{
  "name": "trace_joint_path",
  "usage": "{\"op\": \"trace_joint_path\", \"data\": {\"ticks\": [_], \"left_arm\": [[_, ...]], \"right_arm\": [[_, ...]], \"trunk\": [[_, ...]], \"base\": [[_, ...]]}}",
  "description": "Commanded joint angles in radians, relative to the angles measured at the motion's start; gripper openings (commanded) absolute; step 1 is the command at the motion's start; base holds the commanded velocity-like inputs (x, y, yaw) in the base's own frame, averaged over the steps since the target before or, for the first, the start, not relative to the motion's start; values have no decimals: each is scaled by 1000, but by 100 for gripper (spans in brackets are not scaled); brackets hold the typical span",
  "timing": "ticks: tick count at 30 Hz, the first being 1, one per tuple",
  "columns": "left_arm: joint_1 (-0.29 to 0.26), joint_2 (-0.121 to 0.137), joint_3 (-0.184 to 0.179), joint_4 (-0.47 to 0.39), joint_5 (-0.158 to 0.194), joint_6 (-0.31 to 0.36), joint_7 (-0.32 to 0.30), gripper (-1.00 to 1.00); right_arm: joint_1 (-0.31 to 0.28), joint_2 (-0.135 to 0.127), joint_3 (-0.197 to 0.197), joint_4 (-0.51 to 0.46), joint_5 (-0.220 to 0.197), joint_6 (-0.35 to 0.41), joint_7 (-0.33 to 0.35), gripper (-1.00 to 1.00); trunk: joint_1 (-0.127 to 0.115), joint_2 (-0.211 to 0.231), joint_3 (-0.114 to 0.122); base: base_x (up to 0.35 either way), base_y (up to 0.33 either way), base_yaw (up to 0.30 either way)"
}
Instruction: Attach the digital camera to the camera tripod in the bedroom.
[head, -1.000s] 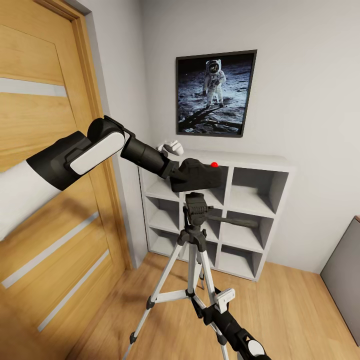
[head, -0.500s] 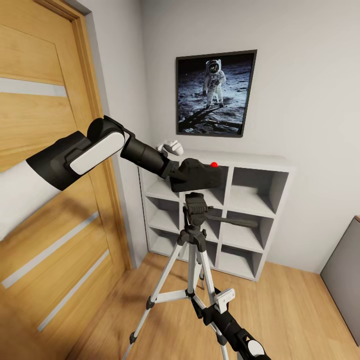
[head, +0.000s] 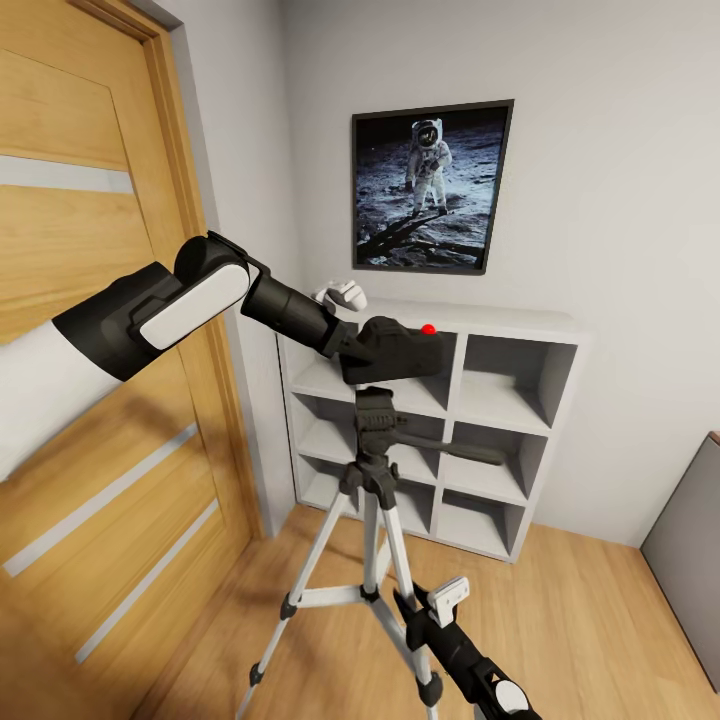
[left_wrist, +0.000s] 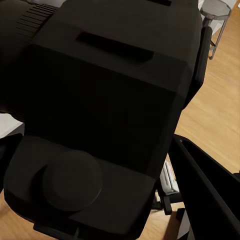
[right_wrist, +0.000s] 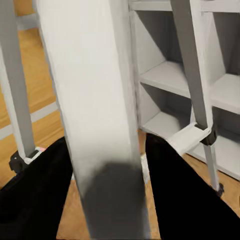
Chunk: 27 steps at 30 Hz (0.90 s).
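My left gripper (head: 352, 350) is shut on the digital camera (head: 398, 349), a black block with a red button (head: 428, 328), held level in the air. In the left wrist view the camera's dark body (left_wrist: 105, 110) sits close up beside one black finger (left_wrist: 210, 195). Just below it stands the camera tripod (head: 372, 470); its black head (head: 375, 410) is almost touching the camera's underside, its lever (head: 455, 452) pointing right. My right gripper (head: 410, 608) is shut on a silver tripod leg (right_wrist: 95, 100), low down between both black fingers (right_wrist: 190, 200).
White cube shelving (head: 510, 400) stands behind the tripod with a small white gadget (head: 342, 294) on top. The astronaut picture (head: 432, 187) hangs above it. The oak door (head: 80, 300) is close at left, and grey furniture (head: 690, 560) edges in at right.
The tripod has shifted left and slightly down in the head view, my right gripper staying in about the same place. The left arm and the camera have stayed still.
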Motion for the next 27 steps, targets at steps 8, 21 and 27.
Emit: {"op": "trace_joint_path", "data": {"ticks": [8, 21, 27], "left_arm": [[-2, 1, -2, 0, -4, 0, -7, -100], [-1, 9, -4, 0, -4, 0, -9, -100], [0, 16, -20, 1, -4, 0, -9, -100]], "right_arm": [[-1, 0, 0, 1, -6, -3, 4, -100], [-1, 0, 2, 1, -6, -4, -13, -100], [-1, -1, 3, 2, -5, -5, -15, -100]], "trunk": [[1, -3, -2], [1, -3, -2], [1, -3, -2]], "base": [[0, 0, 0], [0, 0, 0], [0, 0, 0]]}}
